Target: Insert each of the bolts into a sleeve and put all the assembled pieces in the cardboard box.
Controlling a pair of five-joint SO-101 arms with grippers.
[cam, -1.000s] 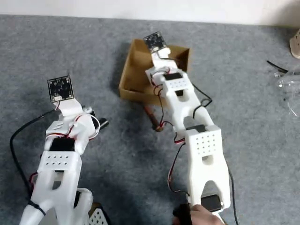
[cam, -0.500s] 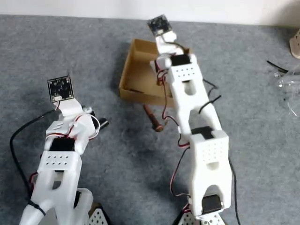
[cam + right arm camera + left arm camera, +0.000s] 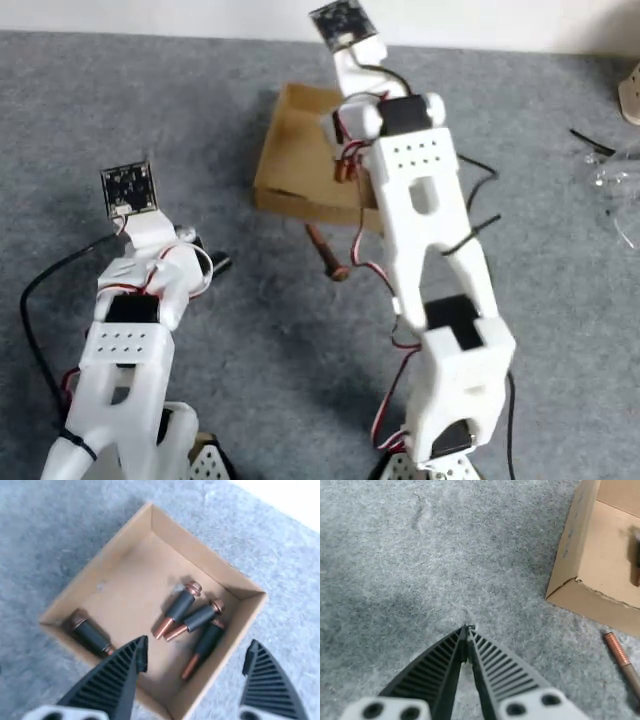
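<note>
Right gripper (image 3: pixel 197 641): jaws spread, empty, above the cardboard box (image 3: pixel 98 566), which holds four assembled pieces (image 3: pixel 180 607). Left gripper (image 3: pixel 468 628): jaws pressed together, empty, over the carpet (image 3: pixel 395 555) left of the box.

Judged step: deposit complete. Next move: retrieve the bare bolt (image 3: pixel 326 252) lying beside the box's near wall. Neither that wall nor the overhanging right arm (image 3: pixel 420 200) restricts access.

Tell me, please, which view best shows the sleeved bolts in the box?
Right wrist view: four sleeved bolts unobstructed in the cardboard box. High view: the right arm covers them. Left wrist view: one, cropped.
</note>
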